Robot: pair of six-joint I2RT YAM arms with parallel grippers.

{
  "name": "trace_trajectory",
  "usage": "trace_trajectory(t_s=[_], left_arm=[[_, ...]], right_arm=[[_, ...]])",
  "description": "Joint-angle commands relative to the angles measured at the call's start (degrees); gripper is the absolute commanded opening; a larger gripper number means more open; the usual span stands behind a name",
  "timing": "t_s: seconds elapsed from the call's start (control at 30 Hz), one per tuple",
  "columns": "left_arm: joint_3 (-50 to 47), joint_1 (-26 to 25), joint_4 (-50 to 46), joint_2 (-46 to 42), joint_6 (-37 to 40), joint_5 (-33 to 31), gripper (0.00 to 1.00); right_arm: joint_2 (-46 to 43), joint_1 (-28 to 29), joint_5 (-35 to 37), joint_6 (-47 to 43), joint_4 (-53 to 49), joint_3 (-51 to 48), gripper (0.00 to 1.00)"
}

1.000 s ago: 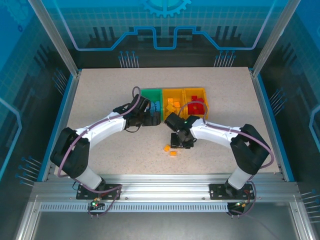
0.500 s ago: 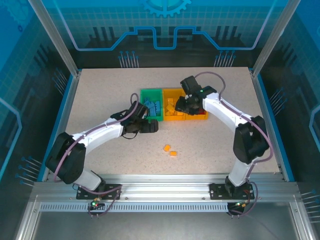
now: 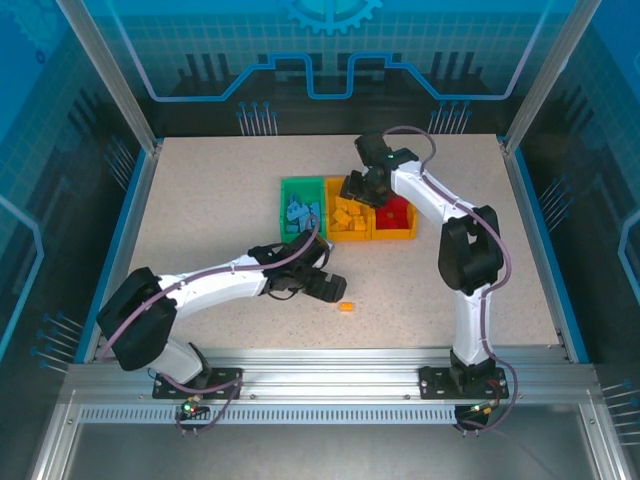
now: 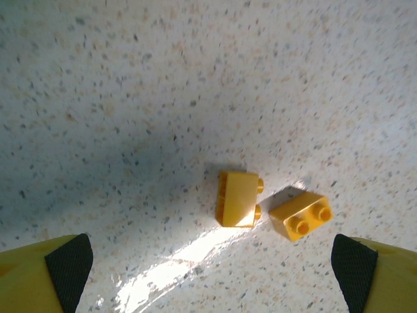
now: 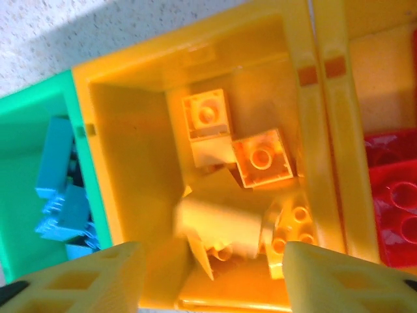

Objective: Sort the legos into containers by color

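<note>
Bench (image 4: 130, 98) action: tipped brick (image 4: 236, 199) points its studs sideways at the studs-up brick (image 4: 301, 215), which is set slantwise. Left end effector (image 4: 212, 264) wide open, empty, above them. Right end effector (image 5: 208, 274) open, holding nothing, over the yellow bin (image 5: 130, 169).

Robot lab cell: speckled table (image 3: 200, 190) inside aluminium frame (image 3: 320, 385), blue tinted panels (image 3: 50, 150) with circuit graphics, left arm (image 3: 215, 283) and right arm (image 3: 428, 203) bolted at near edge
</note>
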Motion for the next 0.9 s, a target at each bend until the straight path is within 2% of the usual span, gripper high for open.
trace_trajectory(t_s=[0.0,0.07,0.27,0.4,0.57,0.77,0.87], left_arm=[[2.38,-1.68,-4.5,1.91,-2.17,-0.49,0.98],[2.25,-2.23,-4.54,2.69,-2.01,-1.2,0.96],[2.99,-2.48,-2.1,6.32,0.12,2.49,0.92],[4.29,-2.45,-1.54,9.34,0.97,2.78,0.86],[6.72,-2.45,-1.58,13.24,1.62,2.87,0.82],[9.4,-2.42,-1.71,17.05,2.49,3.21,0.68],[9.97,-2.4,-1.72,18.06,2.62,3.13,0.56]], right_arm=[[1.55,-0.07,-2.11,-1.4,-3.8,3.82,0.7],[1.17,0.17,-2.21,-1.54,-3.99,3.85,0.78],[-4.66,0.73,-3.32,-1.94,-1.79,-1.14,0.79],[-10.58,0.64,-3.1,-1.58,0.25,-7.1,0.8],[-17.13,0.64,-2.31,-2.3,1.28,-13.05,0.85],[-26.19,-0.35,0.57,-2.73,1.69,-21.67,0.88],[-30.73,-2.17,1.01,-2.55,1.99,-26.84,0.89]])
